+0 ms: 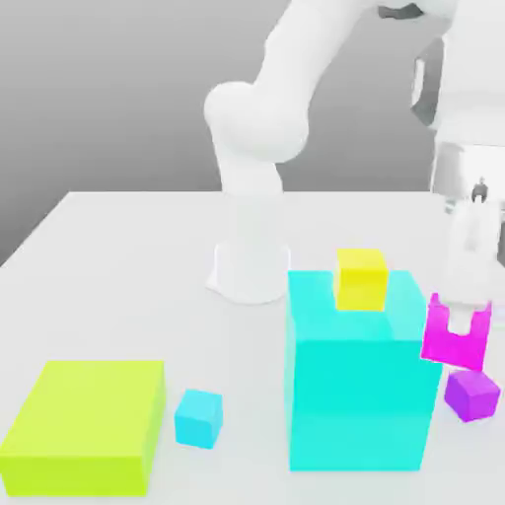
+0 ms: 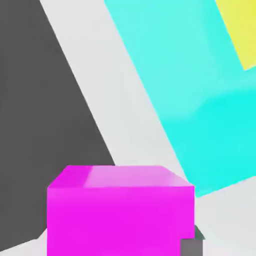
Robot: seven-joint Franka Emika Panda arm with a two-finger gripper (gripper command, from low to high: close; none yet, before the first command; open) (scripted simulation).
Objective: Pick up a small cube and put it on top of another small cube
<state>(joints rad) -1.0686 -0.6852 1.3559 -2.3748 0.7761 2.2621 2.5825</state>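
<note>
So the gripper (image 1: 457,321) is pinching the pink cube (image 1: 456,340), fingers clamped on its sides, and it's hanging in the air right beside the big cyan block (image 1: 360,380), at about 3 o'clock from it in the exterior view. In the hand view the pink cube (image 2: 120,212) sits snug between the fingers, with the big cyan block's (image 2: 200,90) side sliding past behind it.

The target, the small cyan cube (image 1: 199,417), is on the table over at 9 o'clock from the big block, just beside the lime block (image 1: 87,424). So the big block is smack in the way.

My take on doing the carry right:
- Lift first. Get the pink cube clearly above the big block's top, and above the yellow cube (image 1: 361,278) sitting on it, before going sideways.
- Watch the purple cube (image 1: 472,395) sitting at about 5 o'clock below the gripper; don't dip and bump it.
- Come down on the small cyan cube straight from above, faces lined up, since it's a tiny landing pad.
- Let go only once the pink cube is resting flat, or I'd guess it tips off toward the lime block.
</note>
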